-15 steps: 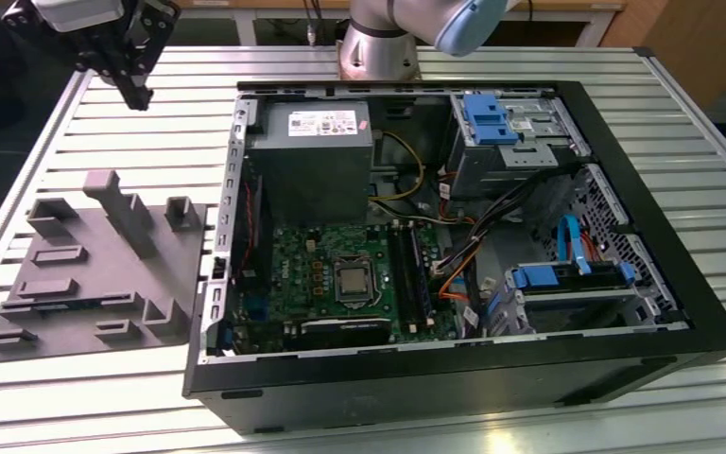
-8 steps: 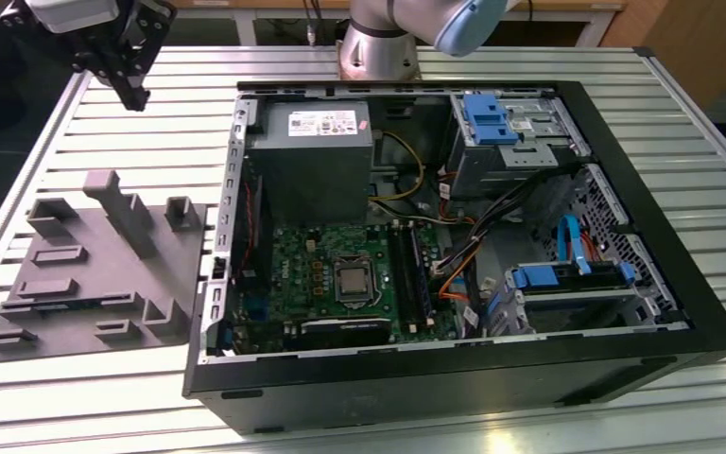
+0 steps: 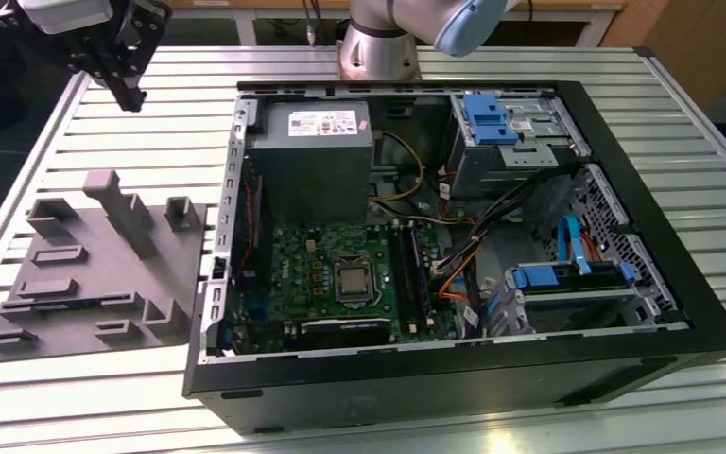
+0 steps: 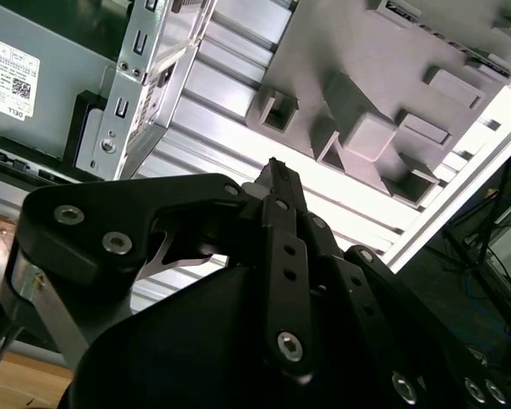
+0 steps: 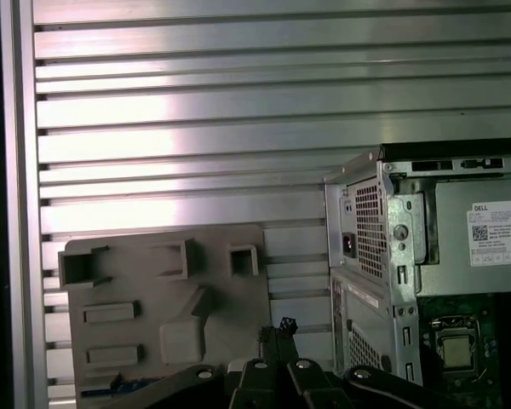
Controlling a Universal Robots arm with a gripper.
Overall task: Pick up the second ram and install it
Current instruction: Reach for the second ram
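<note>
Bright overhead light, glare on table (image 5: 196, 111), dim computer case (image 3: 464, 378)

closed fingers (image 4: 283, 247) near grey plate (image 4: 383, 51)

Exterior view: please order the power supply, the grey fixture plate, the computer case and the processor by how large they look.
Largest to smallest:
1. computer case
2. grey fixture plate
3. power supply
4. processor
The differences are plain, so nearness to the camera does not change the order.
</note>
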